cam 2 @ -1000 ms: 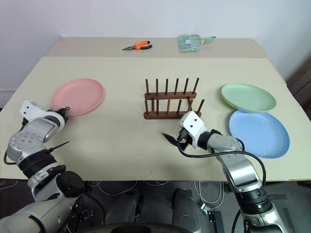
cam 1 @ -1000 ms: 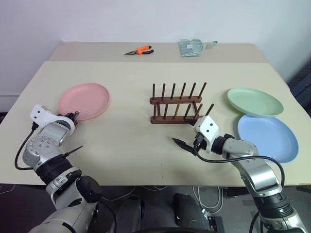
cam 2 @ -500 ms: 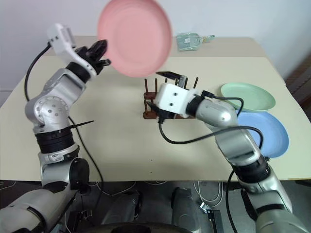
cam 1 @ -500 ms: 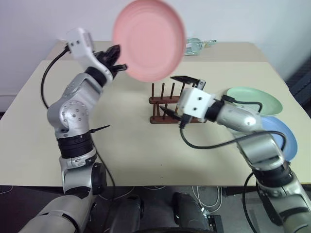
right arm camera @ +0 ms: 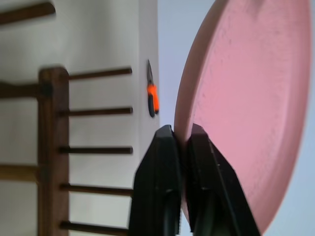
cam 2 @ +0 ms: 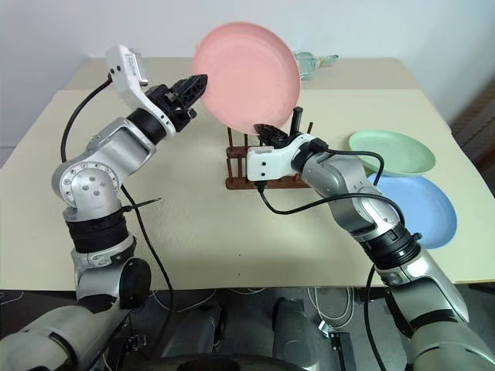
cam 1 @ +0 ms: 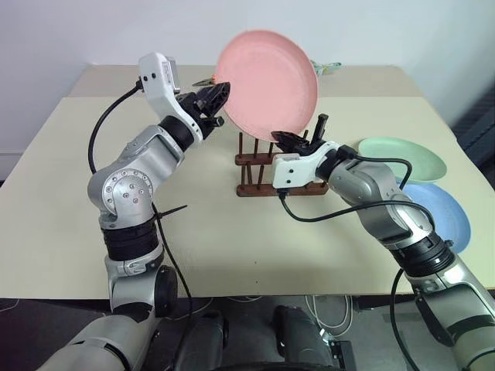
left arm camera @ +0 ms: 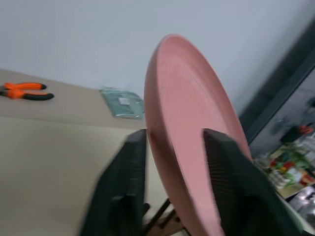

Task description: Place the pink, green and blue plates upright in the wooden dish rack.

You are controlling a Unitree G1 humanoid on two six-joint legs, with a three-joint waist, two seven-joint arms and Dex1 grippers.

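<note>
The pink plate [cam 1: 267, 83] is up in the air, standing on its edge, right above the wooden dish rack [cam 1: 280, 166]. Two grippers are at it. The right gripper [right arm camera: 180, 142] is squeezed tight on the plate's bottom edge, with one black finger on each side of the rim. That pinch sits just over the tops of the rack's pegs. The left gripper [left arm camera: 173, 147] is at the plate's left edge, on the side away from the other plates. Its two fingers [left arm camera: 129, 162] stand apart with the rim between them, and I cannot tell if they press on it.

The green plate [cam 1: 402, 158] lies flat on the table [cam 1: 216, 232] to the right of the rack. The blue plate [cam 1: 442, 216] lies flat just in front of the green one.
</note>
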